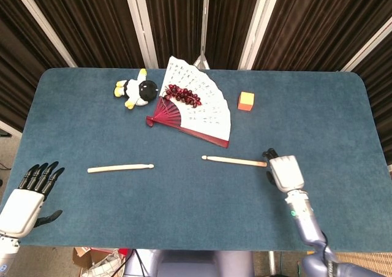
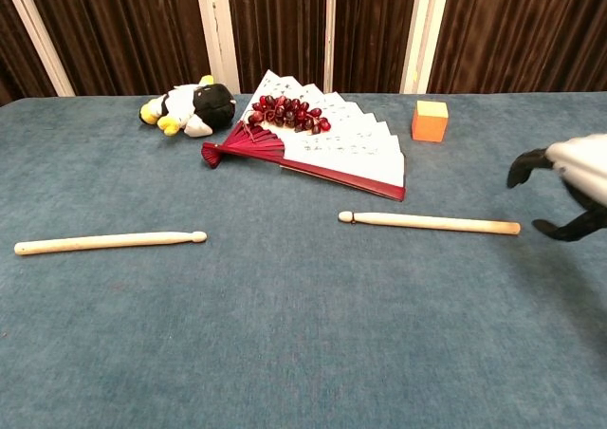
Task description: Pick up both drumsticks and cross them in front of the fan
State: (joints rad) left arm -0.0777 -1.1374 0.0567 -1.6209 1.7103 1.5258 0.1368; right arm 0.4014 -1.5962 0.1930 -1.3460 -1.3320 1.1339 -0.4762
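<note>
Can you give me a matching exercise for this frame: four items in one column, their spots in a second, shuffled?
Items:
1. orange cube
2. plush toy
3. red grapes
4. right robot hand

Places:
A. lying on the open fan
B. at the thick end of the right drumstick
C. left of the fan, near the far table edge
D. right of the fan, alone on the cloth

Pairs: 1-D, 2-C, 3-A, 4-B
</note>
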